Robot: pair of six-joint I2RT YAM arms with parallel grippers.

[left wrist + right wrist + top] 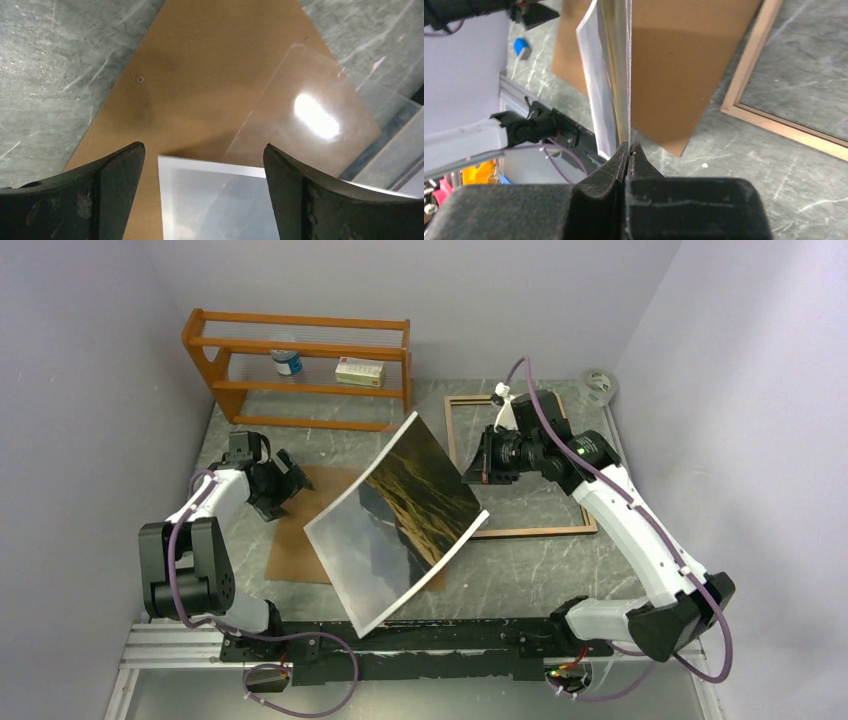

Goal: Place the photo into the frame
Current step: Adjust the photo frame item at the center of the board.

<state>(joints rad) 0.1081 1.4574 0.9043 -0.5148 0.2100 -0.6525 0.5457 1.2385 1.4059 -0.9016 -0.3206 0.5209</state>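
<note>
Pinching: right gripper (628,150), jaws closed tight on the photo's (400,520) right edge.
Photo: held aloft, tilted, picture side up, over the brown board (296,545).
Left gripper (288,483): jaws wide apart, holding nothing, above the board.
Frame (520,532): lying flat, wood side up, right of the photo.
Shelf rack (300,350): against the back wall.

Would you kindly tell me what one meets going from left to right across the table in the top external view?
Left hand → photo → frame → tape roll. The backing board and right hand overlap these, so I leave them out.
</note>
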